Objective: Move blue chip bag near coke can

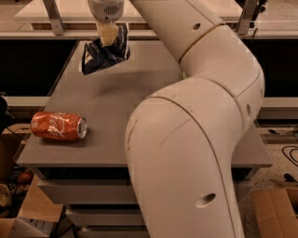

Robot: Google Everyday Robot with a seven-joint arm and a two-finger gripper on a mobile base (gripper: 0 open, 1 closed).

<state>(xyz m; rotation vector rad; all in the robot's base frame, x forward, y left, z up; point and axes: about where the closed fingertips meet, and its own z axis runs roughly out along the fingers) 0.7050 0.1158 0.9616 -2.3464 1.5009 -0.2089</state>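
Observation:
The blue chip bag (106, 53) is a crumpled navy foil bag with white markings. It hangs in the air above the far left part of the grey table (116, 107). My gripper (108, 35) is shut on the bag's top and holds it clear of the surface. The coke can (59, 126) lies on its side near the table's front left corner, silver end facing right. The bag is well behind the can and a little to its right.
My large white arm (195, 121) covers the right half of the table. Cardboard boxes (32, 211) sit on the floor at the lower left and another box (274, 211) at the lower right. A shelf rail (51, 14) runs behind the table.

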